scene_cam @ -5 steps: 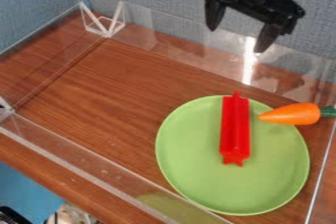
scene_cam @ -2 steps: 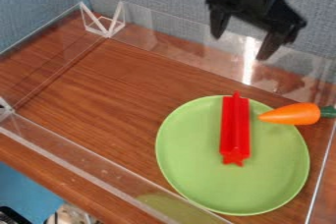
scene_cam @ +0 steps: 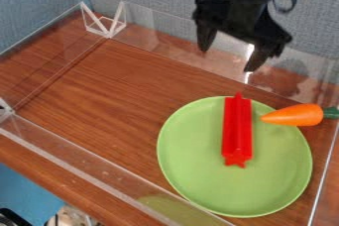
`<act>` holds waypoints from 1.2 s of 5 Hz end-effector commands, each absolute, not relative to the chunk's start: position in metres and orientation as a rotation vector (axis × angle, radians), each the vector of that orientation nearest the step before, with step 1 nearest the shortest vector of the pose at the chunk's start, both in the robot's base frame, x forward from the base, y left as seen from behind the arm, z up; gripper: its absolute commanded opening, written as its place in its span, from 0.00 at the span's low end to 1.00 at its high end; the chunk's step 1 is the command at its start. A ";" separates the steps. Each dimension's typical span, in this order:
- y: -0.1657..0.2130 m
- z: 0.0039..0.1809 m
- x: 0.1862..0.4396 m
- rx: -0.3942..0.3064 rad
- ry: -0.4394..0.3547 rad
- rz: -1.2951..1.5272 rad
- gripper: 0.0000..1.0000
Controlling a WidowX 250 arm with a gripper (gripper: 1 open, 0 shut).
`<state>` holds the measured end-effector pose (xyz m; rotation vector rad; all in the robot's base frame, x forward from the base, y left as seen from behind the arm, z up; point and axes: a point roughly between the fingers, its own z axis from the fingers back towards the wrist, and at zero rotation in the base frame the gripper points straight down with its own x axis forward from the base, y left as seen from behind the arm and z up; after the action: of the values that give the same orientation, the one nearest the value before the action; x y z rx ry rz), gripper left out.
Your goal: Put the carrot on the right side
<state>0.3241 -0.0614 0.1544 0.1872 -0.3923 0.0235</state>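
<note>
The carrot is small and orange with a green stem tip. It lies on the right rim of the green plate, stem pointing to the right edge of the picture. A long red block lies lengthwise on the plate's middle. My black gripper hangs open above the wooden tabletop behind the plate, up and to the left of the carrot, with nothing between its fingers. The right side of the table is mostly cut off by the picture's edge.
A clear plastic wall runs along the back of the brown wooden tabletop, and another along the front. A small clear plastic brace sits in the far left corner.
The gripper has shifted to the left and slightly lower in the picture, still open. The carrot, block and plate have stayed in place.
</note>
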 end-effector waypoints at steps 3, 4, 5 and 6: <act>-0.083 0.180 0.329 0.172 -0.466 0.118 1.00; -0.081 0.169 0.326 0.194 -0.461 0.167 1.00; -0.077 0.159 0.321 0.208 -0.453 0.221 0.00; -0.072 0.157 0.320 0.214 -0.455 0.281 1.00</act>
<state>0.3189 -0.0709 0.1461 0.2263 -0.4211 0.2768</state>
